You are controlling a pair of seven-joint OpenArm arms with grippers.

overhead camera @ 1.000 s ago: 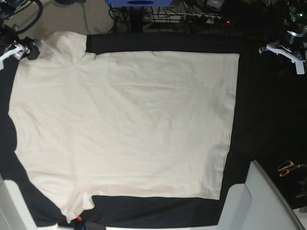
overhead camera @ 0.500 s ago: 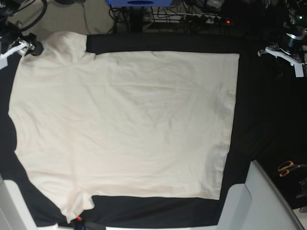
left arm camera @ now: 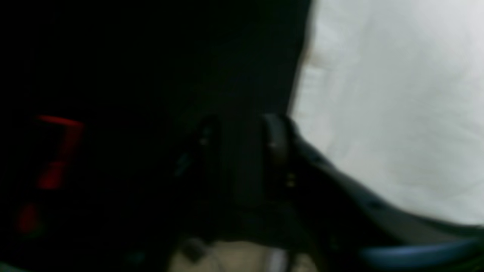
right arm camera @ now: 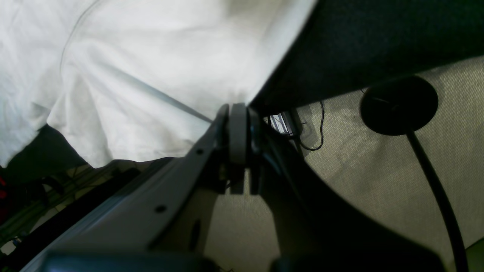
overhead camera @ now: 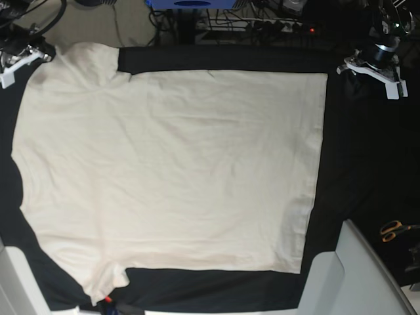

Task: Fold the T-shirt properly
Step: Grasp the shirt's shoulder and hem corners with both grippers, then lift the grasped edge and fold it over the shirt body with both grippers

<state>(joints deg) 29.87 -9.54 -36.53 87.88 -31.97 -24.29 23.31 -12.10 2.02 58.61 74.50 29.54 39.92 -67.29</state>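
Observation:
The cream T-shirt (overhead camera: 170, 170) lies spread flat on the black table cloth (overhead camera: 354, 164), sleeves at the left, hem at the right. My left gripper (overhead camera: 344, 67) hovers over the black cloth just right of the shirt's far hem corner. In the blurred left wrist view the gripper (left arm camera: 242, 139) is open, with the shirt (left arm camera: 397, 113) beside it. My right gripper (overhead camera: 41, 51) is at the far left table corner, next to the far sleeve. In the right wrist view the gripper (right arm camera: 238, 109) is shut at the sleeve's edge (right arm camera: 151, 56); no cloth shows between the fingers.
Orange-handled scissors (overhead camera: 392, 230) lie at the right. A grey-white panel (overhead camera: 354, 275) stands at the bottom right corner. Cables and a power strip (overhead camera: 262, 23) run behind the table. Carpeted floor and a black round base (right arm camera: 399, 104) lie beyond the table's edge.
My right gripper has moved only slightly at the far sleeve by the table's corner. My left gripper has moved left toward the shirt's far hem corner. The shirt has not moved.

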